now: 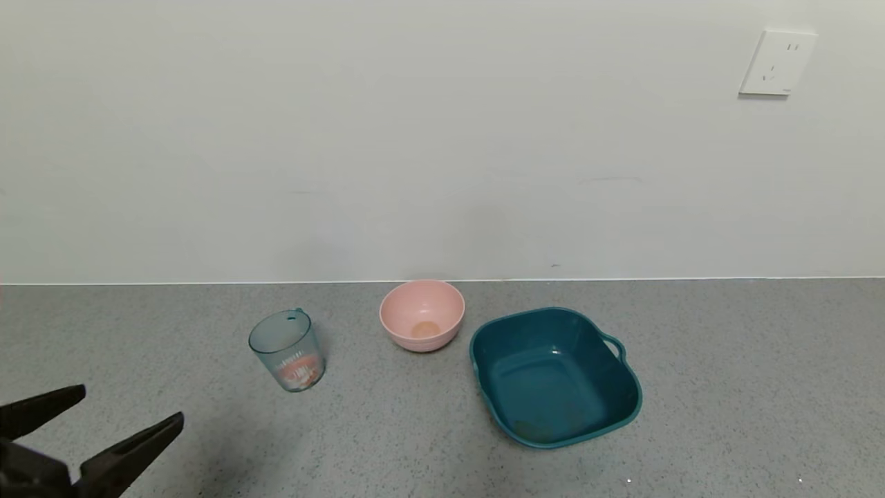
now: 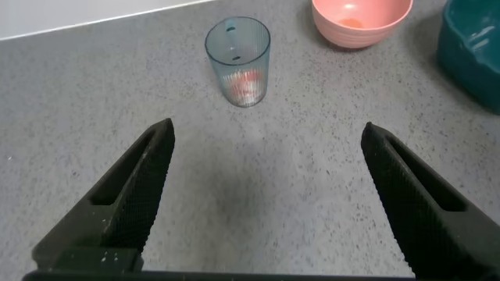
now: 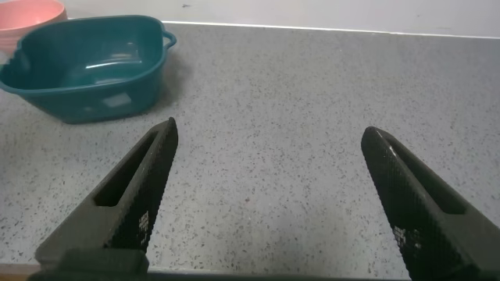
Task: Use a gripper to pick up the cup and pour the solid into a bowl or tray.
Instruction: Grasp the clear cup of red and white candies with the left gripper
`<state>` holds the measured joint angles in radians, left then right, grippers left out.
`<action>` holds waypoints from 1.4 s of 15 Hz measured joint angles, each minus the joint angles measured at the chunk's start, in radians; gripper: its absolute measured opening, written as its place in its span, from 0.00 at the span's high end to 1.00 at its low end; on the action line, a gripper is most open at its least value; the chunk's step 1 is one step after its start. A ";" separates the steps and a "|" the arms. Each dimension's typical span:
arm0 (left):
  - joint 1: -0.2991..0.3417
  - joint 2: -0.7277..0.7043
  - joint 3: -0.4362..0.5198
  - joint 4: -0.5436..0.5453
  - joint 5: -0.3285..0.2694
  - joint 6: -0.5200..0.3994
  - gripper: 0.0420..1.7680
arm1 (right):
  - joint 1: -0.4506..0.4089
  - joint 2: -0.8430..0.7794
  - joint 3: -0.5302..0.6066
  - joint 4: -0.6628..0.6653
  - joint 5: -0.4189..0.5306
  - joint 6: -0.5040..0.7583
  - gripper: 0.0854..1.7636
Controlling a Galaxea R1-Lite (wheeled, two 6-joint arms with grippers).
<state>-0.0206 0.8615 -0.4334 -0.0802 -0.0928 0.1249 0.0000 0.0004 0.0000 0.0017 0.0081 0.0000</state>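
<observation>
On your grey speckled countertop [image 1: 726, 387] you have the cup [image 1: 288, 349] standing upright at the left, the pink bowl [image 1: 422, 315] near the wall, and the teal tray [image 1: 555, 377] just right of it.

Cup [image 1: 287, 350] left of bowl [image 1: 422, 315]; tray [image 1: 555, 377] right of both.

Translucent blue-green cup [image 1: 287, 349] with a ribbed wall, holding orange-red and white pieces [image 1: 299, 371]. Pale pink bowl [image 1: 422, 315] with an orange-tinted patch at its bottom. Dark teal tray [image 1: 555, 377]. Speckled grey counter [image 1: 726, 387]. Off-white wall [image 1: 415, 138] with a white socket [image 1: 777, 62]. Black left gripper [image 1: 90, 429].
</observation>
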 joint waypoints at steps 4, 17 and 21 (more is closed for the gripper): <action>-0.026 0.252 -0.005 -0.163 0.003 0.001 0.03 | 0.000 0.000 0.000 0.000 0.000 0.000 0.03; -0.049 0.743 -0.021 -0.556 0.132 -0.009 0.03 | 0.000 0.000 0.000 0.000 0.000 0.000 0.03; -0.050 0.834 -0.025 -0.633 0.153 -0.013 0.03 | 0.000 0.000 0.000 0.000 0.000 0.000 0.03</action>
<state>-0.0702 1.6957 -0.4587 -0.7134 0.0606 0.1123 0.0000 0.0004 0.0000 0.0013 0.0081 0.0004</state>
